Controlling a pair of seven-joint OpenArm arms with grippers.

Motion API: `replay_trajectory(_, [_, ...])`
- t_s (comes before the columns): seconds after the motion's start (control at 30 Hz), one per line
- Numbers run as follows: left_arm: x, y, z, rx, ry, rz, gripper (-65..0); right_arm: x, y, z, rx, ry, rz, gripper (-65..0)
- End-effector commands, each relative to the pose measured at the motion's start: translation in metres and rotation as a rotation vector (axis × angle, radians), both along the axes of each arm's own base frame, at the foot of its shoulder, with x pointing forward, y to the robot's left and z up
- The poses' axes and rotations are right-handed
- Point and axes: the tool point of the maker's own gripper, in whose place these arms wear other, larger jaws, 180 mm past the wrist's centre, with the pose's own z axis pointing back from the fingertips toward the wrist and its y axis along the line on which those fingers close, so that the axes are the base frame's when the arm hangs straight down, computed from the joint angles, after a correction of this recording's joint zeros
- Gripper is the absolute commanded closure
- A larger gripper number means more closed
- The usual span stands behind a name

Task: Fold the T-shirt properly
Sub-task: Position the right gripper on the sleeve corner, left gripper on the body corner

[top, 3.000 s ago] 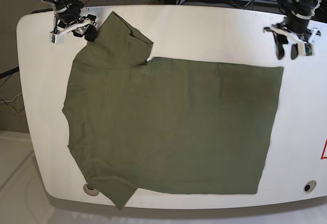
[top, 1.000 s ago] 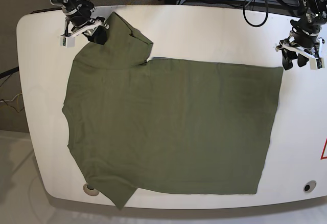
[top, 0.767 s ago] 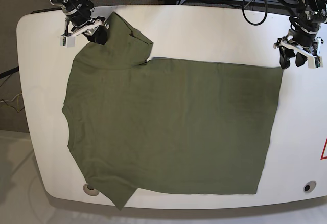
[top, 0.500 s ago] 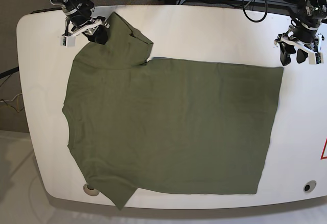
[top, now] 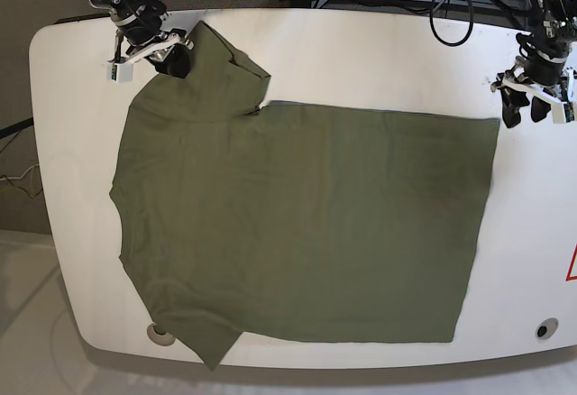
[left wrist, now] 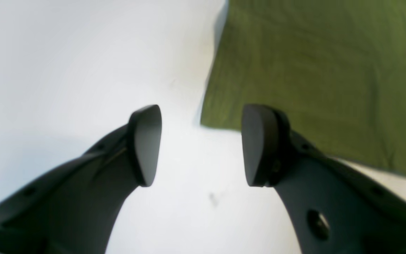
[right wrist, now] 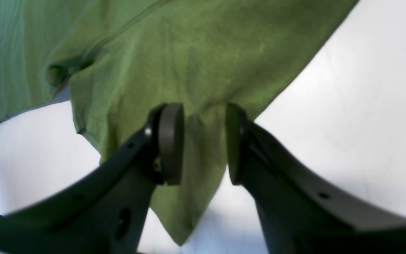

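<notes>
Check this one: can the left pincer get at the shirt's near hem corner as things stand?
Probably yes. The left pincer stands open over bare table, with the T-shirt corner just ahead between its fingertips and nothing in the way.

The T-shirt (top: 306, 215) is matt olive cloth with a soft, faintly fuzzy weave, lying on a smooth, slightly glossy white table (top: 361, 52), while the fingers (left wrist: 146, 144) of both grippers look like smooth dark plastic with a dull sheen.

Base overhead; 2 wrist views close above T-shirt (top: 306, 224) corners.
</notes>
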Motion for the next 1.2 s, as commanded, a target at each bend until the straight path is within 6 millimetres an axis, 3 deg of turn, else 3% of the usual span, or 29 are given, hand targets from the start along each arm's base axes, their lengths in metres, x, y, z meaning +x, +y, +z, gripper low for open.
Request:
replay_trajectory(0.0, [0.008,0.005,0.008,0.007,-0.032,-0.001,-34.3,-0.001,-0.002,0.003,-0.01,-0.004,0.011,-19.1])
replay_trajectory(0.3, [0.007,0.008,0.004,-0.001,-0.024,0.01,-34.1,0.001,-0.002,0.002,-0.01,-0.007,0.013,-19.4])
replay_trajectory(0.83, [0.009,0.003,0.006,-0.016,-0.033,-0.01,-34.3,-0.008,-0.005,-0.017,0.02,0.036,0.006,-19.4])
replay_trajectory(1.17, [0.005,0.009,-0.014,-0.06,0.011,-0.003,-34.8,-0.007,-0.002,-0.011,0.013,0.028,0.007,-19.3])
